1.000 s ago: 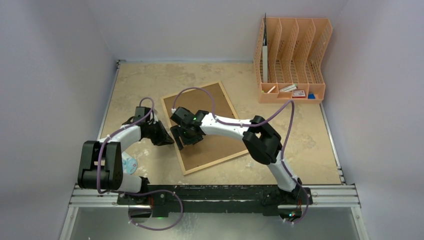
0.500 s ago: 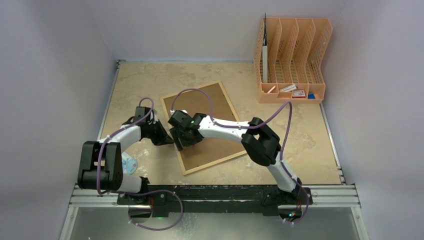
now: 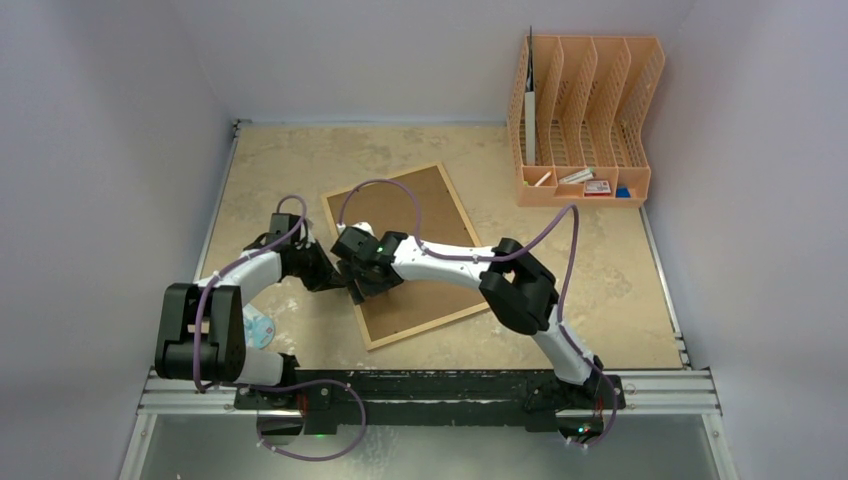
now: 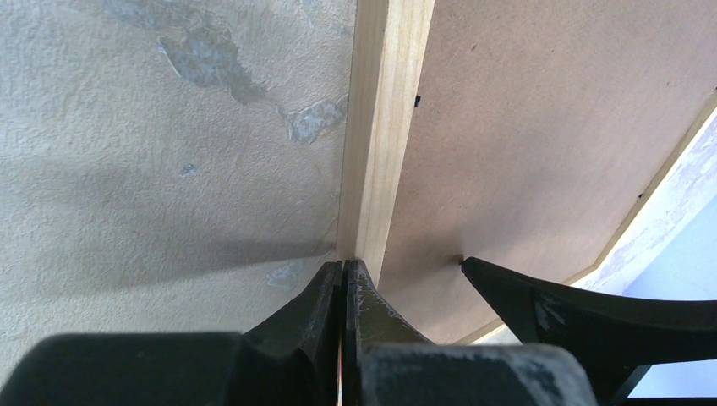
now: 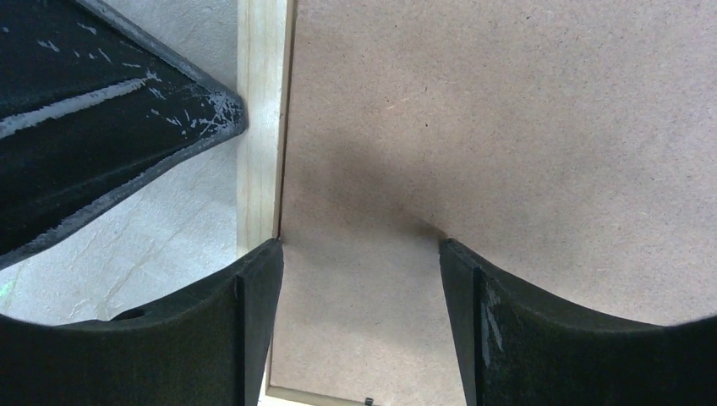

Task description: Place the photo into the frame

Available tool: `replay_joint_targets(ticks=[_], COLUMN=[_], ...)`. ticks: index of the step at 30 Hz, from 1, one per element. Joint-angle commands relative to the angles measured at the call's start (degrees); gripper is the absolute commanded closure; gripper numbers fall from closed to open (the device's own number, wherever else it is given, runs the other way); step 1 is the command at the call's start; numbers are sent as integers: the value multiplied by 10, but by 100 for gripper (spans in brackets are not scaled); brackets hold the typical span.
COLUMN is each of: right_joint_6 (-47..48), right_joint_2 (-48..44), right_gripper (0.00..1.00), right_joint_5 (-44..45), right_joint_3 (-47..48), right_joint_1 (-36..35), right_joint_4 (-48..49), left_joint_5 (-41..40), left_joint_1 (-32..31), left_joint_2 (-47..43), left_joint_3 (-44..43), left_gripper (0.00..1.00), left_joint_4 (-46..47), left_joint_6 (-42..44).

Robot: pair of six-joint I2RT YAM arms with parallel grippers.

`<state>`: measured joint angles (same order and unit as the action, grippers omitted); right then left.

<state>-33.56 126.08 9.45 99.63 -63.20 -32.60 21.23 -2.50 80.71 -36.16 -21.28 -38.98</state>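
The left gripper (image 4: 345,269) is clenched tight, its tips meeting the outer edge of the frame (image 4: 507,127) (brown back upward). Just right of it, the right gripper (image 5: 359,247) is spread wide, both fingertips down on that back.

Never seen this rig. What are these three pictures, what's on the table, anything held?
Two white-and-black robot arms, the left arm and the right arm, are bolted at the near edge of a mottled beige table. The wide picture comes from a fixed camera above and behind them. The two close-ups come from cameras on each wrist, looking along the fingers. On the table lies a large rectangular picture frame, light-wood border, brown fibreboard back facing up. An orange plastic file organiser stands at the far right. The left pincer is shut, its tip at the frame's wooden border. The right pincer is open over the fibreboard. Neither visibly holds anything.
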Motion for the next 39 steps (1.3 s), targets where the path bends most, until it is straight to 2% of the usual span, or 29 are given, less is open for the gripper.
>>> replay_joint_targets(ticks=[1,24,36,39], right_joint_6=[-18,-25,-18,-29], right_joint_2=[56,113,175,165], right_gripper=[29,39,41,41], right_joint_5=[0,72,91,99], right_joint_3=[-23,-31,-19,-17], right_joint_1=[-9,-31,-45,-46], right_joint_4=[-49,-100,-120,-120], left_joint_5=[-66,-77,-80,-77], left_joint_1=[12,16,23,25], left_joint_2=[-1,-1,-7,-9], left_joint_3=[10,7,4,1], left_gripper=[100,100,100,100], left_joint_4=[-19,-25,-32,-35], left_joint_6=[8,9,9,11])
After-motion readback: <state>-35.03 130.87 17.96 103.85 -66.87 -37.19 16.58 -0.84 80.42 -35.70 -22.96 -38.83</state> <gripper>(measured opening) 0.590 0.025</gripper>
